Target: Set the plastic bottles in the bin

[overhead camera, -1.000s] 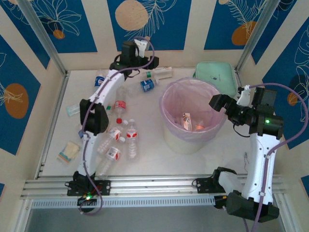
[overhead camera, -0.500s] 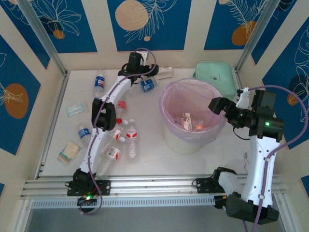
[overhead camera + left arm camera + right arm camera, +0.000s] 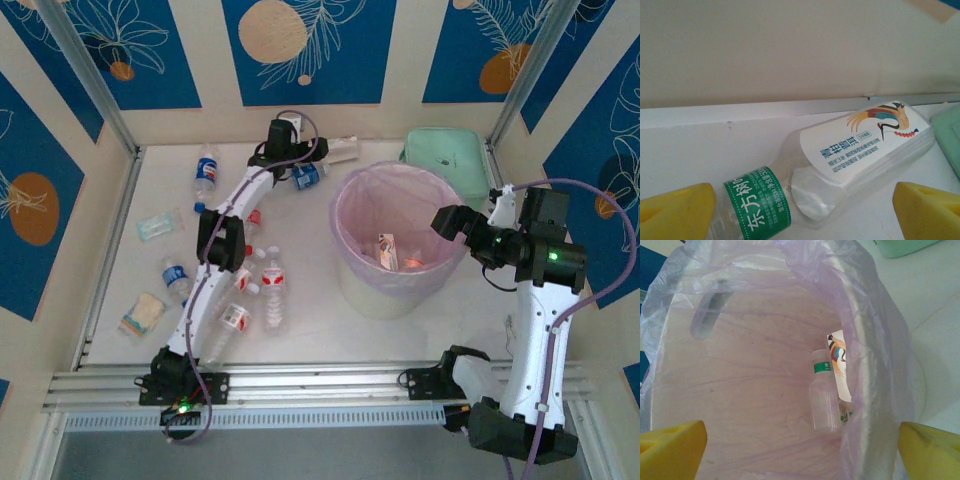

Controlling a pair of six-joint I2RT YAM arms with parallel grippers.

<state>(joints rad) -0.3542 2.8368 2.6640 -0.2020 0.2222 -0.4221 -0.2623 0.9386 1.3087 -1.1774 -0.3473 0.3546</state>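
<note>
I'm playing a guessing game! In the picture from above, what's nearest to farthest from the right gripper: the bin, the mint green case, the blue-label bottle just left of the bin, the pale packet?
1. The bin: the right gripper hangs at its right rim.
2. The mint green case: back right, behind the bin.
3. The blue-label bottle: left of the bin, near the back.
4. The pale packet: front left.

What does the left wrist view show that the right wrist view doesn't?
Left wrist view: a green-banded bottle with a bird label lies on its side on the table near the back wall, ahead of the open left gripper. Right wrist view: the bag-lined bin, a clear bottle and a bird-printed label at its bottom, below the open right gripper. Both: yellow fingertips in the lower corners and an edge of the mint green case.
</note>
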